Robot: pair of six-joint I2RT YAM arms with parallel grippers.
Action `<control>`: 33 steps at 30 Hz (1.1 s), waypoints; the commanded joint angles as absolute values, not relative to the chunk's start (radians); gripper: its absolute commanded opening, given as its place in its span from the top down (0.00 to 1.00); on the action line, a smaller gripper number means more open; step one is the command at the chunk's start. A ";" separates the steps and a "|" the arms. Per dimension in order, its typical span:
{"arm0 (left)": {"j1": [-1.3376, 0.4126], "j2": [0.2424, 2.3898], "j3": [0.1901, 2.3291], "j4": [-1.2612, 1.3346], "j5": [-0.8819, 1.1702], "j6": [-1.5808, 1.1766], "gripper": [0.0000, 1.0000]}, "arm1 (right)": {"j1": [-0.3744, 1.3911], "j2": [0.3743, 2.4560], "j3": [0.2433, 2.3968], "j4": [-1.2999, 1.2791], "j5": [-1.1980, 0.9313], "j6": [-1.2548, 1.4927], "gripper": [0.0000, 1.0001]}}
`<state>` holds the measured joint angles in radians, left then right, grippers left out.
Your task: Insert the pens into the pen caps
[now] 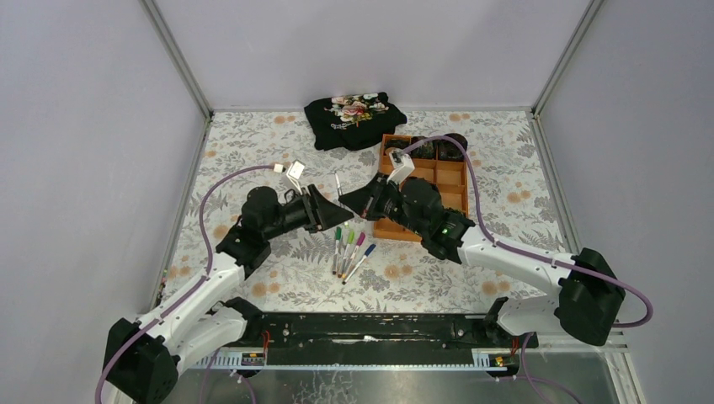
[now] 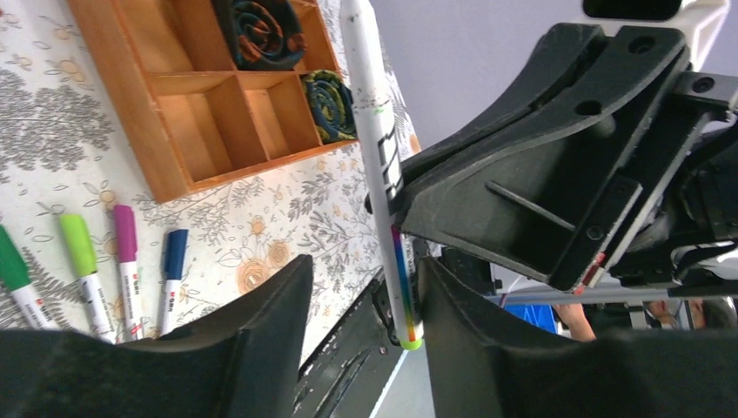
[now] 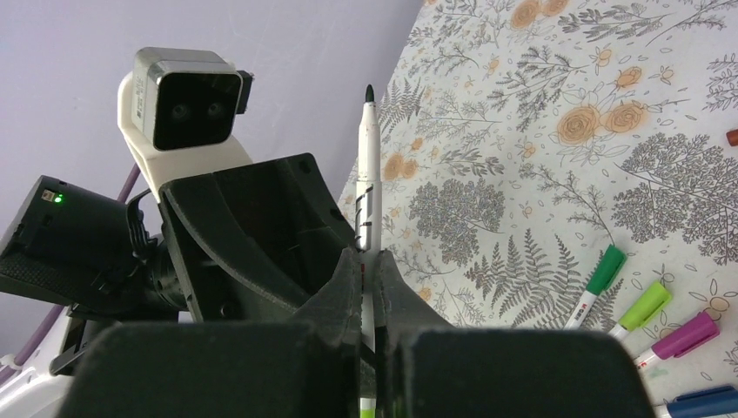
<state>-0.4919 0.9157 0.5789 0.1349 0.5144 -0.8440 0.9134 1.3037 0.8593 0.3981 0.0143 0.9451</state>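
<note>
Grey walls stood round a table with a flowery cloth [image 1: 253, 151] on it. One pen [image 3: 369, 174] stood up in the air over the middle of the table. Its dark tip pointed up and it had no cap on. The right gripper [image 3: 370, 261] pinched it a bit below its middle, both fingers pressed on the white barrel. The left gripper [image 2: 365, 266] was right beside it with its jaws partly open. The pen's bottom end hung between them, close to one finger — I could not tell if it touched.

The pen looked light, thin and stiff, so it should not bend. Its plastic looked smooth and might slip or tip in the fingers. I think the best place to hold it is the middle of the barrel, with the tip left free for a cap. A cap would be tiny and light too, and easy to knock away.

Now the counting. One pen was in the air. Four more lay side by side on the cloth near the arms — one with a dark green cap [image 3: 607, 264], one with a light green cap [image 3: 651, 300], one with a magenta cap [image 3: 692, 333] and one with a blue cap [image 3: 709, 401]. That made five pens. I saw no loose cap for sure. One orange tray [image 2: 130, 113] had dark rolled-up things in some of its cells. One black cloth with flowers [image 1: 354, 118] lay at the back.
</note>
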 commanded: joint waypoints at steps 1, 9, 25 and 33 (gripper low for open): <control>-0.509 0.928 0.623 0.239 0.479 -0.862 0.64 | 0.925 1.256 0.836 0.480 -0.007 0.981 1.00; -0.534 0.964 0.631 0.280 0.493 -0.871 0.87 | 0.934 1.225 0.781 0.521 0.001 0.998 1.00; -0.409 0.881 0.725 -0.124 0.380 -0.512 1.00 | 0.931 1.203 0.946 0.087 0.211 0.762 0.40; -0.110 0.877 0.793 -0.198 0.491 -0.339 1.00 | 0.836 1.424 1.067 -0.026 0.213 0.716 0.35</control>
<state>-0.1913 0.8944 0.7559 -0.1436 0.4511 -0.4759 0.8803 1.3308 1.0260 0.0521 0.1703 0.7589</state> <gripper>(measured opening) 0.099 0.636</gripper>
